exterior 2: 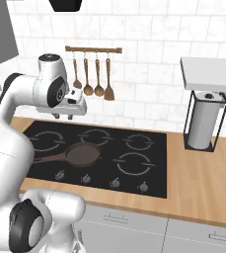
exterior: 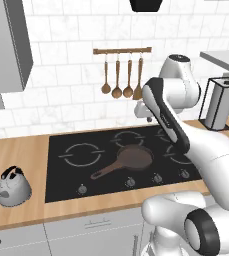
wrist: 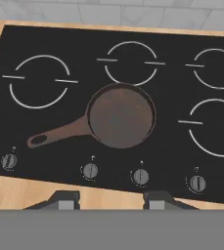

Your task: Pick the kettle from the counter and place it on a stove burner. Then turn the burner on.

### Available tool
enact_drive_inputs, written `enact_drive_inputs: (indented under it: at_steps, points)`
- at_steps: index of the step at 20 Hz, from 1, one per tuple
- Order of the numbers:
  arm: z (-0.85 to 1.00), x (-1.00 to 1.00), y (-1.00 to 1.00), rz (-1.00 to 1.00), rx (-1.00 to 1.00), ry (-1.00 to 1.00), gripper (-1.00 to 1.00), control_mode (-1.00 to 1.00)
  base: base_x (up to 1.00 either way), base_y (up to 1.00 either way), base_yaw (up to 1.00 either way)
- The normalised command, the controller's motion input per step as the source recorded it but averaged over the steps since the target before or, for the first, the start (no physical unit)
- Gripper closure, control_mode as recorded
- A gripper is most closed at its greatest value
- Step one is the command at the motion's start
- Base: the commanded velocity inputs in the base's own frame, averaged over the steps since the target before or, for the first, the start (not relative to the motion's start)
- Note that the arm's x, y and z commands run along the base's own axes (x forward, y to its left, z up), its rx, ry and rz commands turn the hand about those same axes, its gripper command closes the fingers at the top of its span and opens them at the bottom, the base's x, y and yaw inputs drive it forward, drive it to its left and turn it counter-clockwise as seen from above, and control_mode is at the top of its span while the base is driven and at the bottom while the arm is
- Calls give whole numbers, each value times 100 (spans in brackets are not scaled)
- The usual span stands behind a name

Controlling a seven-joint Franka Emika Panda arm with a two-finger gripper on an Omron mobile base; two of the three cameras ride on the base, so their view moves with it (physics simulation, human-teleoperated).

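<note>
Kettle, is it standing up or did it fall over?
Standing up. The kettle sits flat on the counter, its black handle arching on top.

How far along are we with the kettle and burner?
Nothing is done yet. The kettle sits on the counter left of the cooktop, untouched. The gripper hangs open and empty above the frying pan. Left: grasp the kettle, set it on the wide burner, then turn its knob.
</note>
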Motion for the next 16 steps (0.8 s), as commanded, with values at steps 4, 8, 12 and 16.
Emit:
enact_drive_inputs:
  at_steps: [4,8,12,16]
  points:
    - [-2,-62,34,4,0,-10,-100,-100,0,0,0]
    - [-21,-59,100,4,-7,-21,-100,-100,0,0,0]
    - [-24,-28,100,2,-5,-27,-100,-100,0,0,0]
    - [-18,-16,100,0,-1,-23,-100,-100,0,0,0]
